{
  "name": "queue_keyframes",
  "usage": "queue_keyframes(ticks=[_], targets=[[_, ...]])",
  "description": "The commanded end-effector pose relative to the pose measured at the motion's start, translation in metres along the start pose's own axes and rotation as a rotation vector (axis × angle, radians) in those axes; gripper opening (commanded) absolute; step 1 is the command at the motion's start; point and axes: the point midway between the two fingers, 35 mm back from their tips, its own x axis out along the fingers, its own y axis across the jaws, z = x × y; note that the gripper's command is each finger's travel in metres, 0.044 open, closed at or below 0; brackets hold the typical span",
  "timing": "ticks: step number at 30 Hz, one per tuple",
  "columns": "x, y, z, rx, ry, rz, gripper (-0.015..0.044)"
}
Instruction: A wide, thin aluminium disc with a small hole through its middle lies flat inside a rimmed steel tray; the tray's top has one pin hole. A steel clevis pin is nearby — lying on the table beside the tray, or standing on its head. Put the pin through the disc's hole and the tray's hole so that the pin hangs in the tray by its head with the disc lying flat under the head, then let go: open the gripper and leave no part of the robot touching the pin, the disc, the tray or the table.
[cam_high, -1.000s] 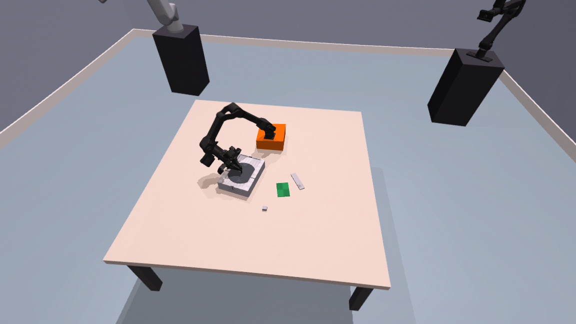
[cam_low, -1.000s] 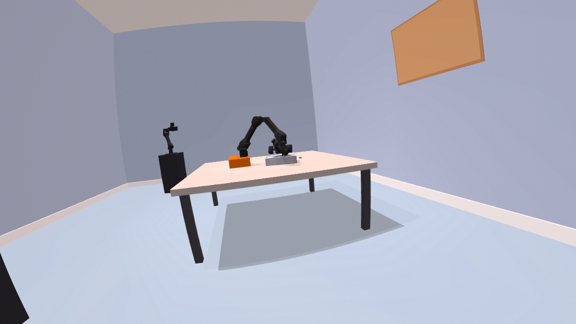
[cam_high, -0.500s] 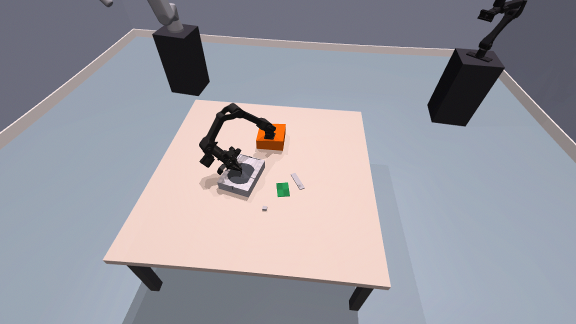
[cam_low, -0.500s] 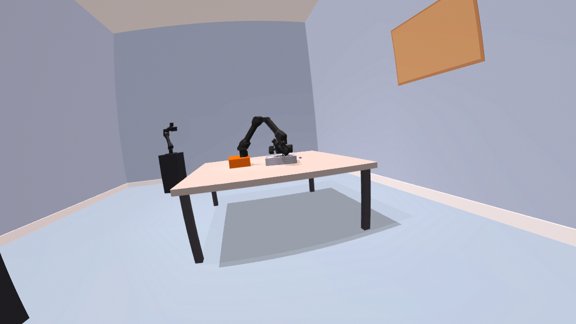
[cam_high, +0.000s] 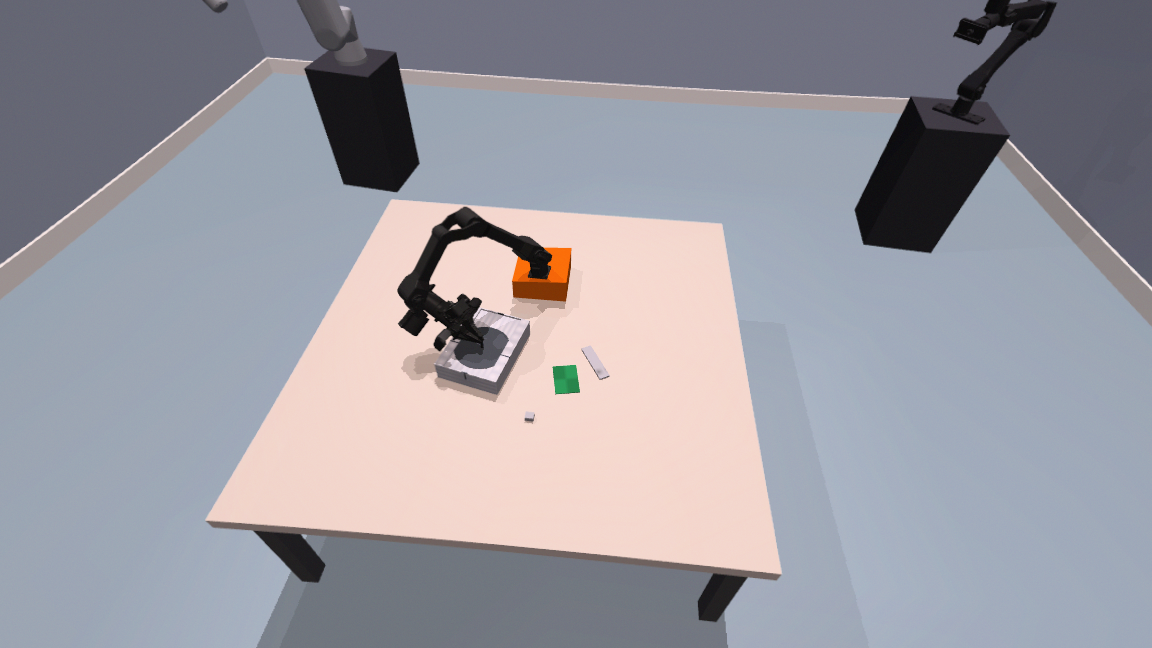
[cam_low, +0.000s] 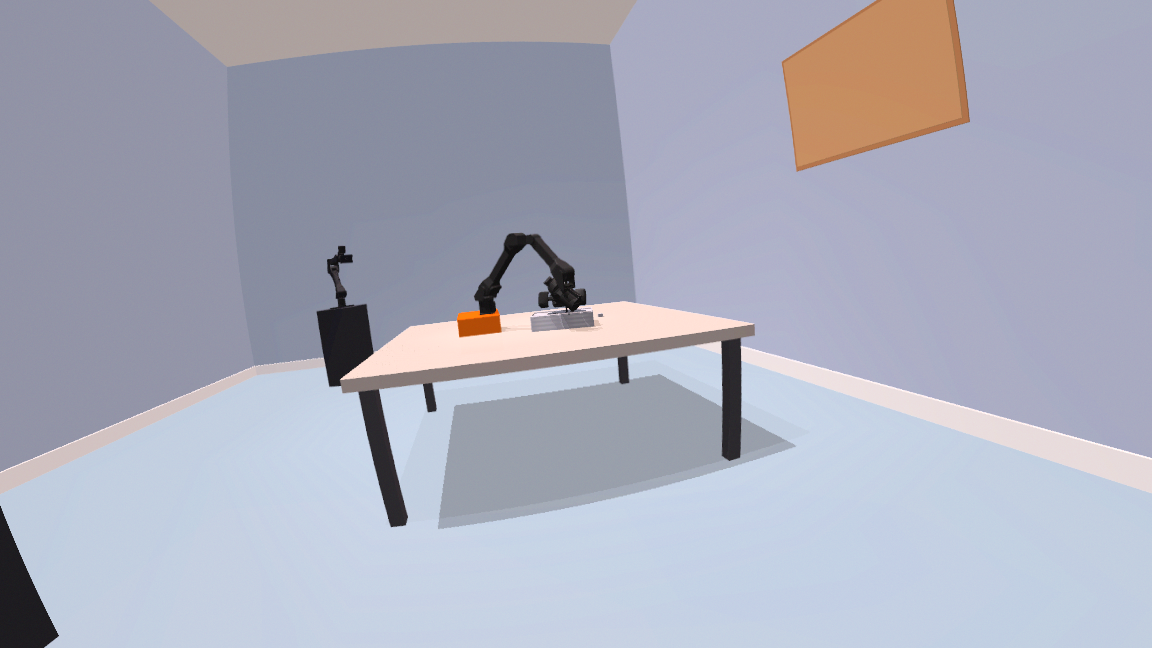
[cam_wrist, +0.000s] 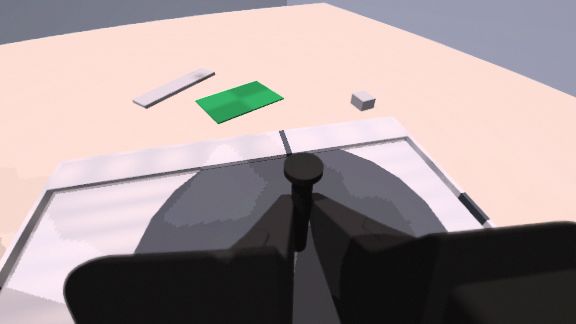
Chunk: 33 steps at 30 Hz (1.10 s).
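Toward the left edge of the table (cam_high: 402, 467) (cam_low: 418, 354) (cam_wrist: 75, 100), in the top view, can find the tray (cam_high: 475, 378) (cam_low: 561, 322) (cam_wrist: 125, 155), with the disc (cam_high: 493, 354) (cam_wrist: 220, 200) flat inside. Can make out the end effector (cam_high: 480, 342) (cam_low: 571, 309) (cam_wrist: 301, 220) low over the disc's middle, but not the pin, too small and dark here. Reaches, as to pose, from the orange box (cam_high: 527, 290) (cam_low: 479, 325) nearer the far edge, with the arm (cam_high: 435, 249) (cam_low: 499, 265) swung out toward the left edge, bent at the elbow and slanting down and inward at the wrist.

In the exterior view, shows the arm arched high between box and tray, then dropping steeply to just above the tray. Cannot tell from here how near the fingertips come to the disc.

In the wrist view, shows the pin (cam_wrist: 303, 168) gripped by the shank between narrowed fingers, head up and shank pointing down over the disc. Seems done with picking up and carrying. Looks to have the lower end free above the disc, though without a view of either hole. Leaves, by this judgement, lining up, lowering through both holes until hanging by the head, then opening and backing away.
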Motion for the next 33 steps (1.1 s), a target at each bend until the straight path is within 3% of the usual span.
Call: queue_keyframes(ticks=[1, 33], targets=[[-0.0002, -0.0027, -0.0004, -0.001, 0.001, -0.005, 0.0], [-0.0009, -0.0096, -0.0006, -0.002, 0.001, -0.005, 0.0]])
